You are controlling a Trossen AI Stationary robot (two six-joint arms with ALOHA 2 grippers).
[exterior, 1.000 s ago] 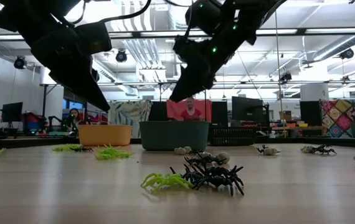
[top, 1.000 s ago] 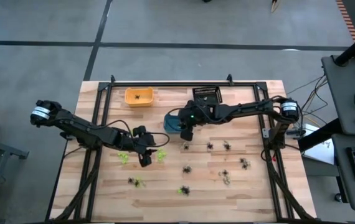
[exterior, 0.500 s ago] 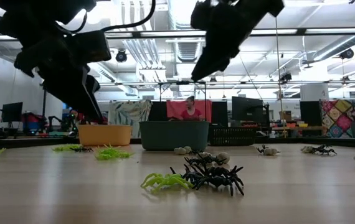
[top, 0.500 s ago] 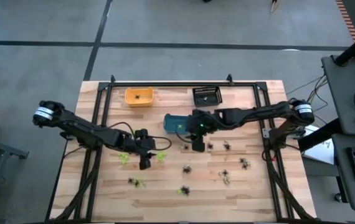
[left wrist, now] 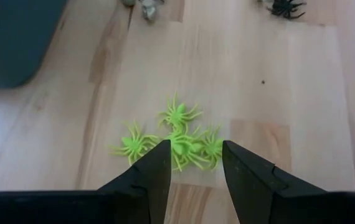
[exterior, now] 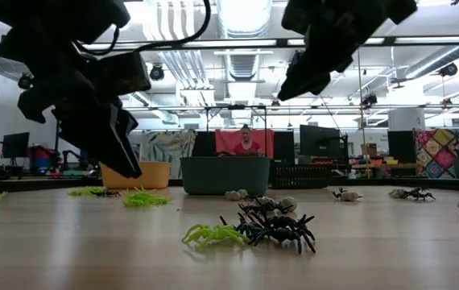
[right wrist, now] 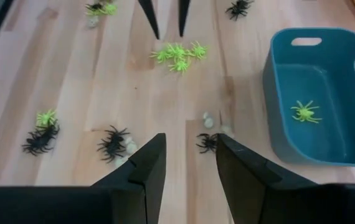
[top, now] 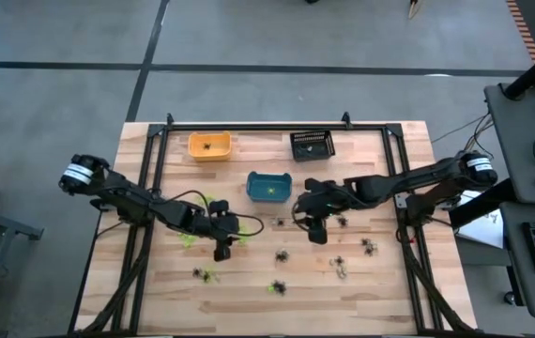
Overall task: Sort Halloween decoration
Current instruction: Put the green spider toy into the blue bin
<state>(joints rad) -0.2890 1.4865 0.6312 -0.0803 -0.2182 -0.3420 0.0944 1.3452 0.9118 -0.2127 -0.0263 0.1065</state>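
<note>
Lime green spiders [left wrist: 179,138] are lying in a small cluster on the wooden table [top: 389,291], just ahead of the left gripper [left wrist: 195,163], which is hovering above them with its fingers parted and nothing between them; in the overhead view that gripper [top: 221,246] is sitting over the left half of the table, near the cluster [top: 241,236]; the right gripper [top: 315,231] is hanging over the middle of the table, beside the teal bin [top: 268,187], its fingers also standing apart and empty; from its own wrist camera the right gripper [right wrist: 186,163] is looking down on a black spider [right wrist: 207,142] just ahead of its fingertips, with pale grey lumps [right wrist: 209,120] a little beyond; one green spider [right wrist: 306,112] is already lying inside the teal bin [right wrist: 277,74]; more black spiders [top: 369,247] are lying scattered across the right half of the table; the orange bin [top: 209,145] and the black bin [top: 312,145] are standing along the far edge.
</note>
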